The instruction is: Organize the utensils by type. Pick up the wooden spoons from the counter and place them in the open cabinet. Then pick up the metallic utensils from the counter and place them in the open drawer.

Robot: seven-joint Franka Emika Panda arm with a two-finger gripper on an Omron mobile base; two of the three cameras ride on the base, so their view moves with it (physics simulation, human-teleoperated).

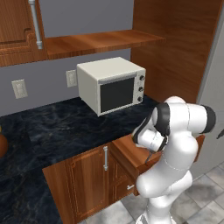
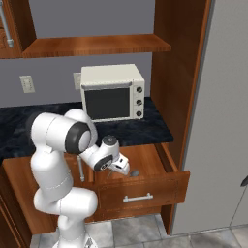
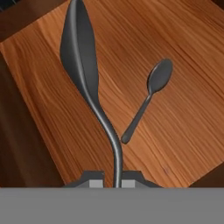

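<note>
My gripper [image 3: 117, 180] is shut on the handle of a large grey metallic spoon [image 3: 81, 57], whose bowl points away from the hand over the open drawer [image 3: 183, 57]. A smaller metallic spoon [image 3: 151, 94] lies flat on the drawer's wooden floor, just beside the held one. From the right base view, the gripper [image 2: 122, 167] hangs low inside the open drawer [image 2: 145, 186], and the held spoon's bowl [image 2: 134, 172] sits near the drawer floor. The wooden spoons are out of view.
A white toaster oven [image 1: 111, 83] stands on the dark marble counter [image 1: 52, 131] behind the drawer. A wooden shelf [image 1: 96, 41] and a cabinet door [image 1: 17, 30] hang above. A tall wood panel [image 2: 177, 72] and grey fridge side [image 2: 223, 121] stand to the right.
</note>
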